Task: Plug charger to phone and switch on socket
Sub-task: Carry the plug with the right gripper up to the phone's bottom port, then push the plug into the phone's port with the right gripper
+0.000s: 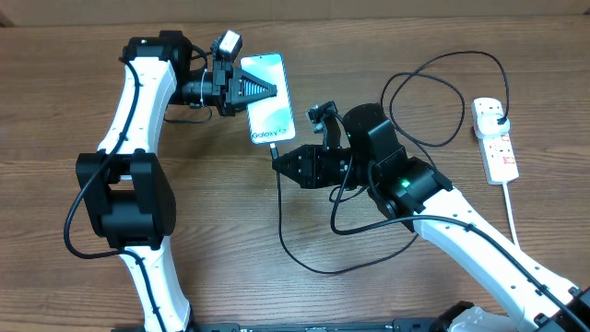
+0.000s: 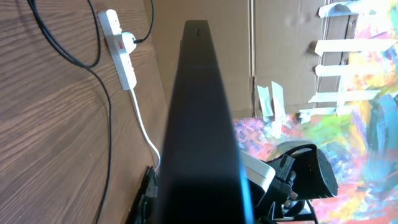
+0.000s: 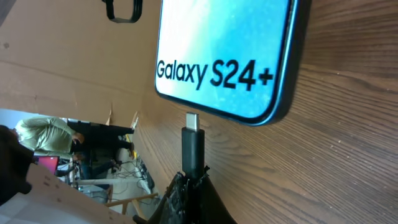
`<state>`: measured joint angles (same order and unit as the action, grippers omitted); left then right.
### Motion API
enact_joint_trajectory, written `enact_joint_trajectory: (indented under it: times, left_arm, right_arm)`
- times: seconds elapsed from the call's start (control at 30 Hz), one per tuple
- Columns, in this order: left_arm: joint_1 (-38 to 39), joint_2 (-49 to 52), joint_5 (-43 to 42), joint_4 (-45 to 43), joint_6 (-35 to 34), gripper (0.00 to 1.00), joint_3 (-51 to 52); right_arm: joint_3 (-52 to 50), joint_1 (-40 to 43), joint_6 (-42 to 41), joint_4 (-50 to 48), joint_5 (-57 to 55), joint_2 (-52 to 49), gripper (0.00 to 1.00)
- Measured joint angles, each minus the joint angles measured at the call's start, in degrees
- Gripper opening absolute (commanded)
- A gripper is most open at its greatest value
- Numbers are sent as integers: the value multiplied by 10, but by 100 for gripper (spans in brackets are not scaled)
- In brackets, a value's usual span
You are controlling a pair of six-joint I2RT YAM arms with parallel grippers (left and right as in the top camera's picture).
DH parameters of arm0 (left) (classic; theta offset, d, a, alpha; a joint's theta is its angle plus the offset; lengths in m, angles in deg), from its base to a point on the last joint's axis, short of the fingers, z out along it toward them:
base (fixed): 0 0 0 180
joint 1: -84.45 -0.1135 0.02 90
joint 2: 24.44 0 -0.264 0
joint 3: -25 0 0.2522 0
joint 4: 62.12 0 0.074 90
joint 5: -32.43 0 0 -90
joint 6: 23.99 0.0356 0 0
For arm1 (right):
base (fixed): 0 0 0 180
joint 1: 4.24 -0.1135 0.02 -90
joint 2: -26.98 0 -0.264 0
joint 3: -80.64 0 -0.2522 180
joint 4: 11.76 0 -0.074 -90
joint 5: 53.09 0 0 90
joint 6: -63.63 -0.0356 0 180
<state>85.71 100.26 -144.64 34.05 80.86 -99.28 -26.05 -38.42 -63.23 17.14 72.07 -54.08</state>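
Nearly mated: right end effector (image 1: pixel 278 159) pinches thin black charger connector (image 3: pixel 193 146); left end effector (image 1: pixel 267 89) clamps slim blue-screened phone (image 3: pixel 224 37); an off-axis tip could jam.

The phone (image 1: pixel 272 106) is held screen-up above the table's upper middle, slightly angled; its bright blue-teal display reads "Galaxy S24+" inside a black edge; the charger (image 3: pixel 193 149) is 1 thin black cable looping across the wood, its far end plugged into the socket (image 1: pixel 498 146); its silver connector tip (image 3: pixel 193 120) points at the phone's bottom edge, just short of it; the socket, a white strip with red markings, lies far right.
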Motion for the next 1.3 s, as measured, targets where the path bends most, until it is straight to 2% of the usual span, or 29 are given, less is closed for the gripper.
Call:
enact_joint_trajectory:
  times: [1.3]
  left_arm:
    - [0,0,-7,-4,-12,4,0]
  right_arm:
    - [0,15,-6,-11,6,0,4]
